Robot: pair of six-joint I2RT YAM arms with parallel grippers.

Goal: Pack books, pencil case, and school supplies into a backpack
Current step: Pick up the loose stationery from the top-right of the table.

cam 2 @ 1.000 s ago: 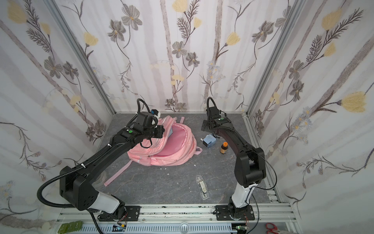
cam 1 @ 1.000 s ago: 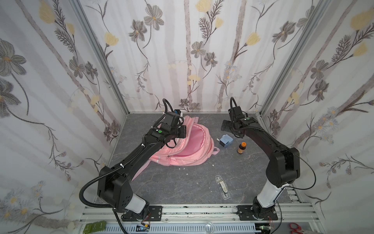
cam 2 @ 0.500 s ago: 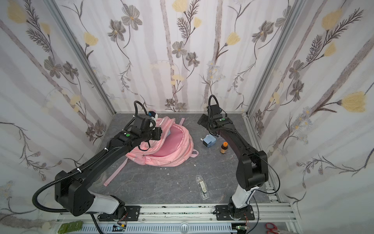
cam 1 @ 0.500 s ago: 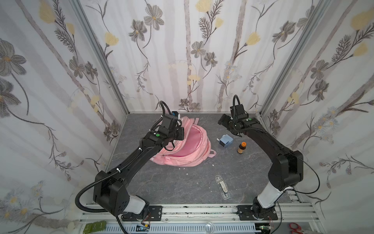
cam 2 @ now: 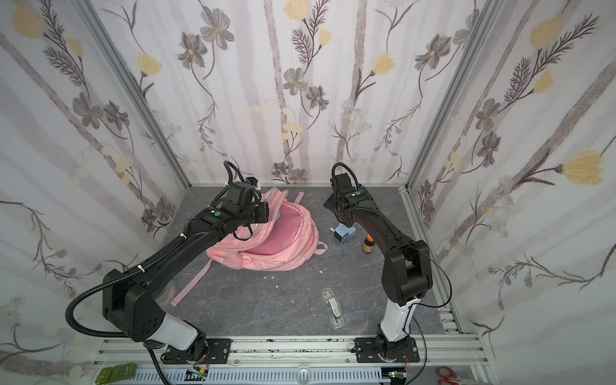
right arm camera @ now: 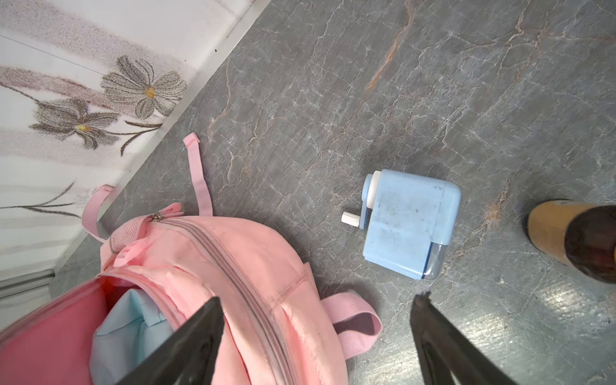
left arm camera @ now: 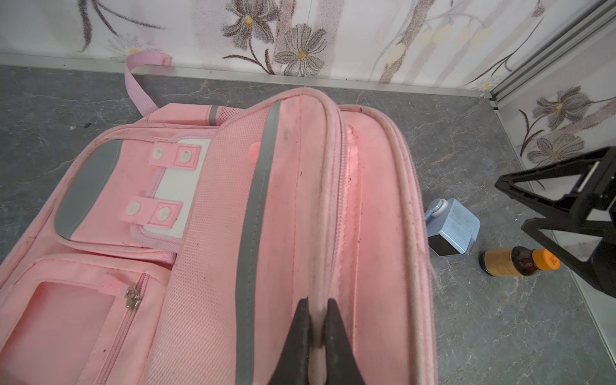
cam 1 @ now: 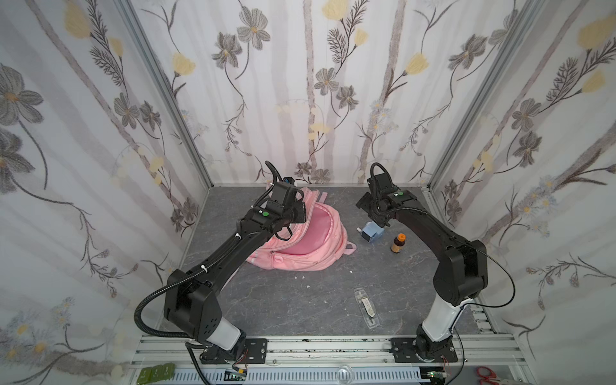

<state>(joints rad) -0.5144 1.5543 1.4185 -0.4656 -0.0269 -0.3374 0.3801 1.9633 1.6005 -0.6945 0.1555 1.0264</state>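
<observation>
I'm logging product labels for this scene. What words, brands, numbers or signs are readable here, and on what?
No text reads clearly in any view.
On the brown bottle: any print on its tan label is too blurred to read.
In the narrow clear case: marks on the strip inside are too small to read.
On the backpack and the pale-blue gadget: no lettering shows.

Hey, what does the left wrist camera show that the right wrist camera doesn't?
Left wrist only: the left gripper shut on the backpack at its flap's edge, and the front pockets. Right wrist only: what looks like the pencil case, light-blue fabric inside the open backpack. Both: the backpack, the pale-blue gadget and the brown bottle.
</observation>
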